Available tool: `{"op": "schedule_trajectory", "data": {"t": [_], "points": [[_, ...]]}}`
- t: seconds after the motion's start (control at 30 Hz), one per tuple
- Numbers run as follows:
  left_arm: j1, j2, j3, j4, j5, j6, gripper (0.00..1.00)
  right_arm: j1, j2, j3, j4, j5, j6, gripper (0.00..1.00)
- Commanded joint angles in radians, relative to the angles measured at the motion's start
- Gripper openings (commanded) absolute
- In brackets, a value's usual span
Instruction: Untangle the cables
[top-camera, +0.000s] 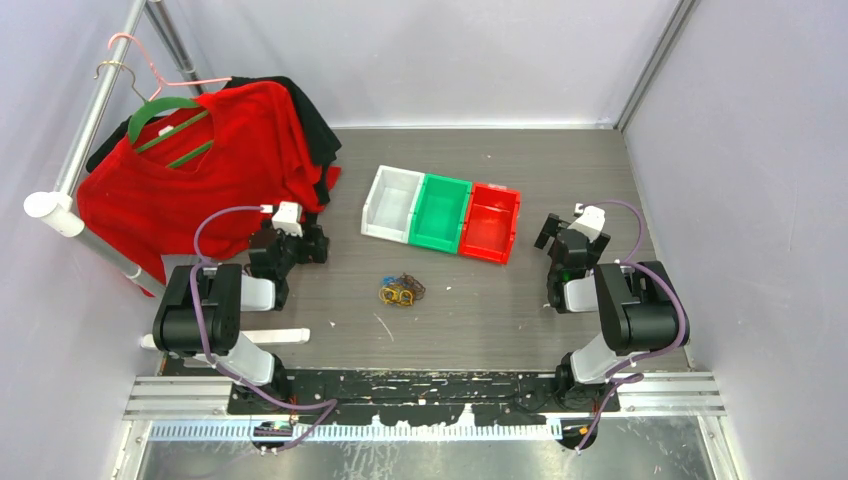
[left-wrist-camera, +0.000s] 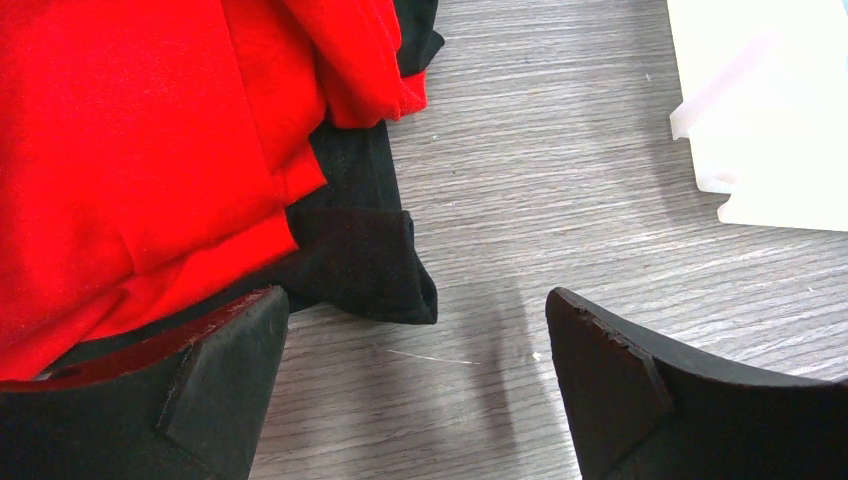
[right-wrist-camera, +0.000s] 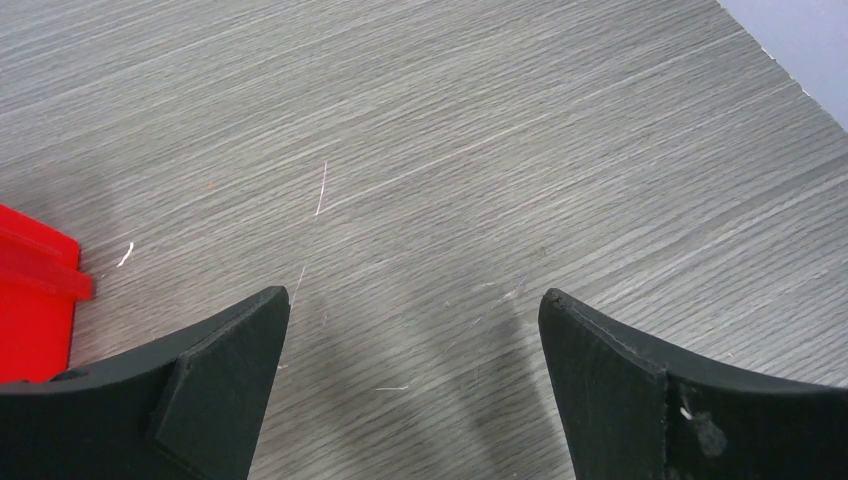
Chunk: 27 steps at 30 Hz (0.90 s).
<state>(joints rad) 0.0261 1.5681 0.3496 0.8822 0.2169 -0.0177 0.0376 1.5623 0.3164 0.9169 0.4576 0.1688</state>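
Note:
The cables (top-camera: 402, 291) lie in one small tangled knot of yellow-orange, dark and blue cords on the grey table, between the two arms and in front of the bins. They show in neither wrist view. My left gripper (top-camera: 312, 243) is open and empty, to the left of the knot, beside the clothes; it also shows in the left wrist view (left-wrist-camera: 417, 340). My right gripper (top-camera: 549, 232) is open and empty, far to the right of the knot, over bare table, and also shows in the right wrist view (right-wrist-camera: 415, 330).
Three bins stand in a row behind the knot: white (top-camera: 392, 203), green (top-camera: 441, 212), red (top-camera: 490, 222). A red shirt (top-camera: 190, 170) over a black garment (left-wrist-camera: 362, 245) hangs from a rail at left. A white bar (top-camera: 270, 337) lies by the left base.

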Motion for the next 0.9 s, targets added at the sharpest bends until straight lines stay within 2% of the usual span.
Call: {"op": "schedule_trajectory", "data": {"t": [0.0,0.1,0.2,0.33,0.37,0.4,0.43,0.47,0.6,0.7,0.8,0.87], "points": [[0.001,-0.021,0.01,0.047,-0.008,0.012,0.99,-0.001,-0.017,0.012,0.056,-0.014,0.001,1.0],[0.0,-0.02,0.009,0.048,-0.009,0.012,0.99,-0.007,-0.016,0.026,0.031,-0.059,-0.006,1.0],[0.0,-0.022,0.009,0.047,-0.009,0.012,0.99,-0.011,-0.031,0.021,0.031,0.053,0.042,1.0],[0.002,-0.023,0.008,0.049,-0.008,0.01,1.0,-0.017,-0.055,0.019,0.013,0.046,0.049,1.0],[0.003,-0.023,0.008,0.055,-0.008,0.009,0.99,-0.015,-0.079,0.024,-0.005,0.041,0.033,1.0],[0.008,-0.033,0.013,0.046,0.004,0.007,0.99,-0.003,-0.134,0.063,-0.124,0.083,0.038,1.0],[0.017,-0.054,0.025,-0.001,0.04,0.01,0.99,-0.001,-0.189,0.133,-0.297,0.113,0.062,1.0],[0.021,-0.079,0.045,-0.061,0.065,0.016,0.99,-0.001,-0.225,0.188,-0.393,0.151,0.081,1.0],[0.022,-0.16,0.174,-0.381,0.12,0.047,0.99,-0.002,-0.321,0.309,-0.554,0.161,0.089,1.0],[0.021,-0.204,0.278,-0.636,0.119,0.058,0.99,-0.003,-0.289,0.476,-0.837,0.177,0.171,1.0],[0.027,-0.265,0.384,-0.871,0.152,0.092,0.99,-0.002,-0.226,0.642,-1.135,0.282,0.367,1.0],[0.031,-0.323,0.443,-1.012,0.206,0.123,0.99,-0.004,-0.202,0.737,-1.287,0.273,0.49,1.0]]}}
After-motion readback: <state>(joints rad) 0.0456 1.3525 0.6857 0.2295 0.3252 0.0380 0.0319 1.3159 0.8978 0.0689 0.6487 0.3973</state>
